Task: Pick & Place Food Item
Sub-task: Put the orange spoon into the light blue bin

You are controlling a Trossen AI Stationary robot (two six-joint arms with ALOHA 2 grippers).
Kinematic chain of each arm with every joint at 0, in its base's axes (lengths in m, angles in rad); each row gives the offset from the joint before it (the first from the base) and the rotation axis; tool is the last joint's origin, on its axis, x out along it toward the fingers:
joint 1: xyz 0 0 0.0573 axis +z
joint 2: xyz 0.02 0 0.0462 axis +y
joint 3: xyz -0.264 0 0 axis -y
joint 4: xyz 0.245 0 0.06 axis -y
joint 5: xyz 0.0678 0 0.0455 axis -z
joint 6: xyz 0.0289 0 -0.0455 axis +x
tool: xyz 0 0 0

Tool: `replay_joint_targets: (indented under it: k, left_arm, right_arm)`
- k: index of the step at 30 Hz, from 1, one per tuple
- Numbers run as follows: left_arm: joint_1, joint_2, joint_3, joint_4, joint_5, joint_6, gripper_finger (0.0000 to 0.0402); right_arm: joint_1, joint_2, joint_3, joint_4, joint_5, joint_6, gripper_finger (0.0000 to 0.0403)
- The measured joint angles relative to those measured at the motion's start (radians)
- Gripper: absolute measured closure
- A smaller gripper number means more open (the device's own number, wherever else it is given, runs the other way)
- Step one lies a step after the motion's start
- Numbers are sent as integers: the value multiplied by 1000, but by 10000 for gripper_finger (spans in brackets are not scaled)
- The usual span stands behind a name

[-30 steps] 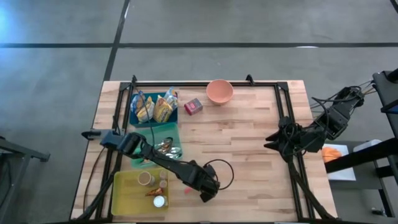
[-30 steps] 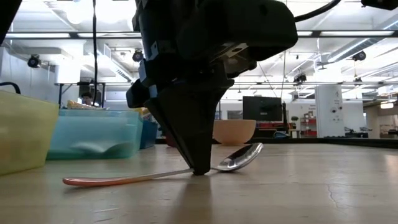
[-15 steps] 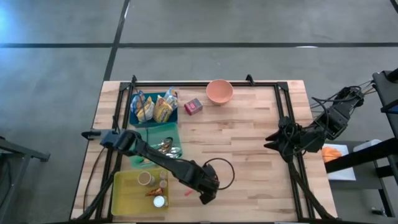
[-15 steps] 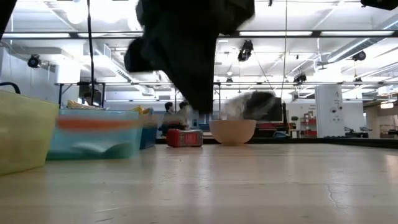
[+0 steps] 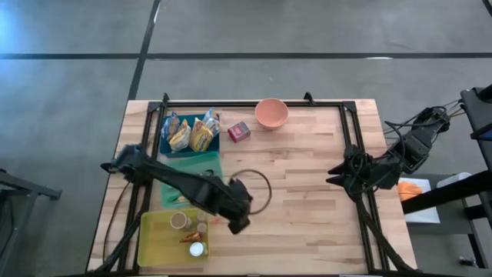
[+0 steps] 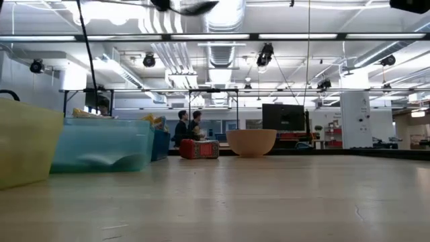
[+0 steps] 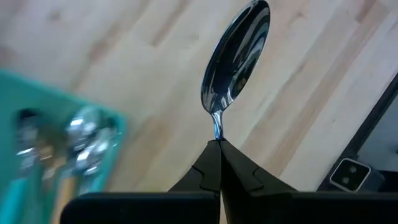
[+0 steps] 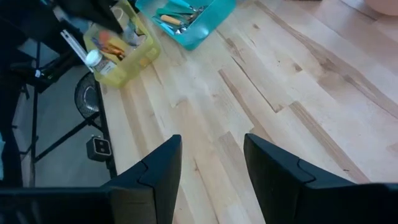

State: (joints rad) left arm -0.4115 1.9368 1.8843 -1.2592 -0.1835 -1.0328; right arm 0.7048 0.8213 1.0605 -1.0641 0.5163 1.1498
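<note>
My left gripper (image 5: 237, 223) hangs above the table's near left part, just right of the yellow bin (image 5: 157, 245), shut on a spoon with a shiny bowl (image 7: 238, 56). In the low view only a blurred piece of it shows at the top edge (image 6: 183, 5). The spoon's handle is partly hidden behind the fingers. My right gripper (image 8: 208, 168) waits open over the table's right edge (image 5: 339, 174), with nothing between its fingers. A red food packet (image 5: 239, 131) lies on the table near the far edge, beside a pink bowl (image 5: 271, 113). My left gripper pinches the spoon's thin neck (image 7: 216, 129), right behind the bowl, between its two shut fingertips (image 7: 210, 155). The fingers come steeply from above. The bowl sticks out past the fingertips; the handle end shows left of the gripper. The spoon is lifted clear of the table.
A teal bin (image 5: 209, 160) with cutlery stands at the left, behind it a blue bin (image 5: 191, 146) with snack packets. The yellow bin holds small jars and bottles. Black rails (image 5: 254, 102) frame the table. People stand in the room beyond the far edge (image 6: 188, 126).
My left gripper, shut on the spoon throughout, has risen high off the table and gone toward the left and far side, nearer the teal bin. The spoon, which lay on the table a second ago, is lifted clear with it.
</note>
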Motion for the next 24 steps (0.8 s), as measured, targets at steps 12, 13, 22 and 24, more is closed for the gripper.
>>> replay_joint_targets:
  k: [12, 13, 22, 24]
  left_arm:
    - [88, -239, -119, -226, -11, 104, 401]
    - [99, -256, -148, -227, -4, 118, 401]
    - [196, -414, -477, -94, 121, 233, 401]
    - [212, -449, -553, -31, 140, 248, 401]
  right_arm:
    - [0, 14, -61, 10, 3, 73, 233]
    - [0, 14, -58, 9, 5, 73, 233]
    - [0, 11, -34, 48, 13, 55, 233]
    - [0, 12, -34, 51, 27, 55, 233]
